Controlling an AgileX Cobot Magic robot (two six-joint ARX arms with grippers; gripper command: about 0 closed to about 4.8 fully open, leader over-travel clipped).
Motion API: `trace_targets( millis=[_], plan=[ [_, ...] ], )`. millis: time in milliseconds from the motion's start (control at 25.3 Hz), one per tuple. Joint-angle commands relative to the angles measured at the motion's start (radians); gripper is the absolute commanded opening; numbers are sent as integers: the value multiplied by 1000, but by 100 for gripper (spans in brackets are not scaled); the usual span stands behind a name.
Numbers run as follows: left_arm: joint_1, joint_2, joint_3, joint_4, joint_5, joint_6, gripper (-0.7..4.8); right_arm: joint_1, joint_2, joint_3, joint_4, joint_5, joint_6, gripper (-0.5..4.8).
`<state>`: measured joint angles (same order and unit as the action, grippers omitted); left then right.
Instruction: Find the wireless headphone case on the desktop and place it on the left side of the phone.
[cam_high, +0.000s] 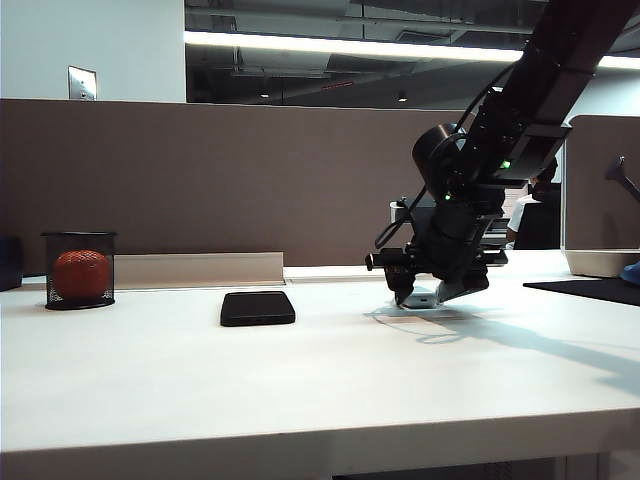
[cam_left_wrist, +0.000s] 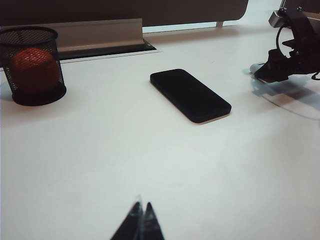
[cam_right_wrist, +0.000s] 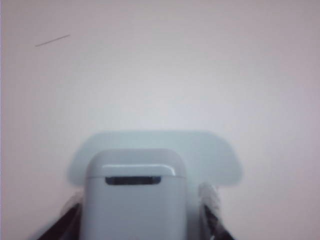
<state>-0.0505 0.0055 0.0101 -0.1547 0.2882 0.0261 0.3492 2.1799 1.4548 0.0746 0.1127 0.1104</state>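
Currently the right tool (cam_right_wrist: 142, 220) is lowered onto the worktop (cam_high: 300, 380) to the right of the phone (cam_high: 258, 308), its two fingers (cam_right_wrist: 212, 210) set on either side of the wireless headphone case (cam_right_wrist: 134, 195). A gap is seen on one side, so the fingers are judged part-spread around the case rather than pinching it; firm contact cannot be told. The case stands between the fingers, its dark slot facing the wrist camera. The phone lies well apart to the left, long axis front to back in the exterior view. The case must be carried past the phone to its far left side, towards the mesh pen cup (cam_high: 79, 270). The left tool (cam_left_wrist: 141, 222) is pressed together, hanging back above bare worktop, nearer that spot.
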Motion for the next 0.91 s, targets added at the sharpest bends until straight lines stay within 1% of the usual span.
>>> trace_targets(
  millis=[40,158,198,237,632,909],
  plan=[
    [2,1,2,6,8,0,-6,2,2,3,-3,2,-6,247],
    [2,1,2,6,8,0,-6,2,2,3,-7,2,-6,232],
    [2,1,2,6,8,0,-6,1,2,3,-13,6,-6,203],
    [2,1,2,6,8,0,-6,1,2,3,-18,13,-6,200],
    [2,1,2,6,8,0,-6,2,-4,4,-26,24,-6,201],
    [2,1,2,6,8,0,-6,2,-49,4,-18,24,-10,201]
  ],
)
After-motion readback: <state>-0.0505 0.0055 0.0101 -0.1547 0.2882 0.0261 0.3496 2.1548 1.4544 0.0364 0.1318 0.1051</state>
